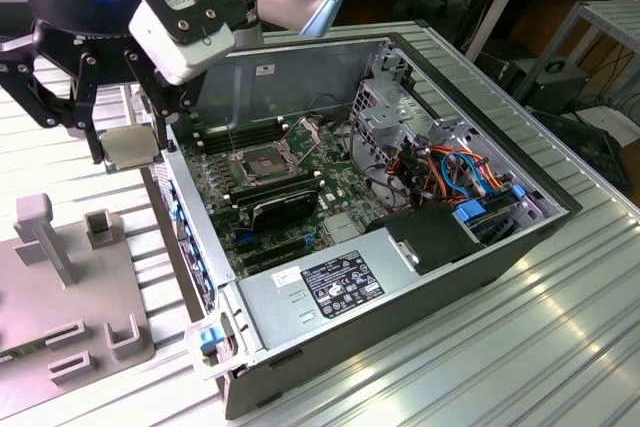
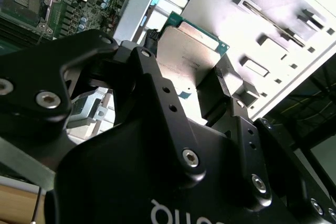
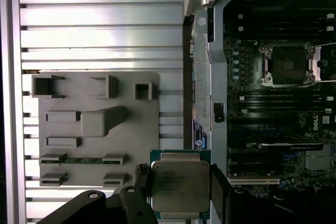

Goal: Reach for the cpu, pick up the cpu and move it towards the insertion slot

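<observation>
The main risk, as I judge it, is the cpu slipping or tilting, because the gripper pinches it only by two opposite edges and any skew would bring it to the slot crooked over the pins. The carry could also clip the case wall, since the cpu hangs in the air just outside the case, over the table between the wall and the grey fixture plate. The cpu sits square between the two fingers, metal face showing in both wrist views, well apart from the slot inside the case.
</observation>
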Controlling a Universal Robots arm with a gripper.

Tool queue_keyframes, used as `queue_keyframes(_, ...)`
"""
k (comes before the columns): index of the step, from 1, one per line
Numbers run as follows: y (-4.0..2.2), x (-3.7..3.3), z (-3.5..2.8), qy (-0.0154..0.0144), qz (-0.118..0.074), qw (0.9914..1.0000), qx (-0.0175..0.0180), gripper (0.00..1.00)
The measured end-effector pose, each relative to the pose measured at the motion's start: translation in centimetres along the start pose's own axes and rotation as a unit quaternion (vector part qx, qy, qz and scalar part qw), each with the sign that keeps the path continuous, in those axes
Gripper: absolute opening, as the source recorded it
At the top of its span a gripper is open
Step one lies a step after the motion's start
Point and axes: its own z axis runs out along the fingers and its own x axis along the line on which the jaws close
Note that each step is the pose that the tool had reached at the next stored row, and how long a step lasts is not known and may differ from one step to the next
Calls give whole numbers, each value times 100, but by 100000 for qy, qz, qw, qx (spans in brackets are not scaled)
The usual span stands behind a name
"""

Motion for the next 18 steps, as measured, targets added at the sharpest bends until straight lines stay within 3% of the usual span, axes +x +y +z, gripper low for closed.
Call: queue_keyframes(18,1,-154,-2,2,3,100000,4,55)
